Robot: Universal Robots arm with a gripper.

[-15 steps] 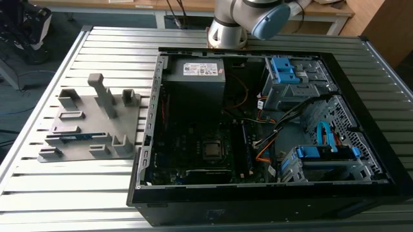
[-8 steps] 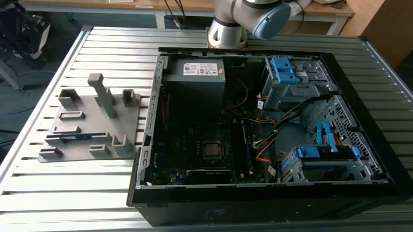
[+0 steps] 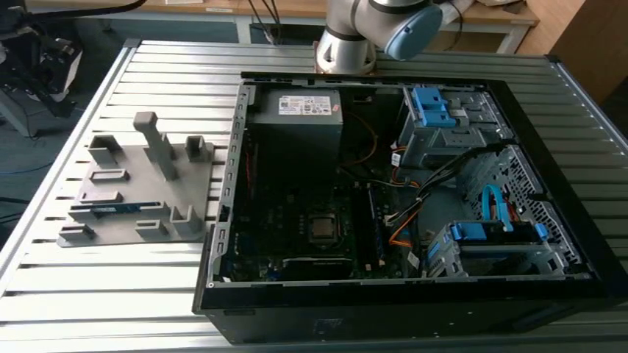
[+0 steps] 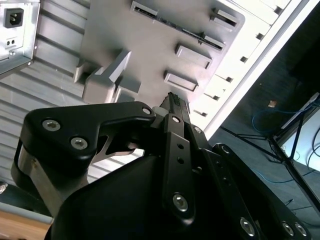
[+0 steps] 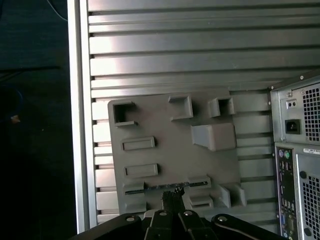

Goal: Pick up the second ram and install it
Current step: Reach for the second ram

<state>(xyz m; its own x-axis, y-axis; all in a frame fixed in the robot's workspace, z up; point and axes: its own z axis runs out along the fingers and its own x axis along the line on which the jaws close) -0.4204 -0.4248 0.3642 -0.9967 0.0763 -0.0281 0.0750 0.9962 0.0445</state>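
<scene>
Nothing readable anywhere. In the exterior view there's a white label on the power supply and a blue-and-white strip on the second ram in the grey fixture — characters can't be made out. The small white sticker on the case rear panel in the first wrist view is just as illegible.

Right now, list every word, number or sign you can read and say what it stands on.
No text can be read.
White label on the power supply: too small.
Blue-and-white strip on the second ram: blurred.
Sticker on the case rear: too small.
</scene>
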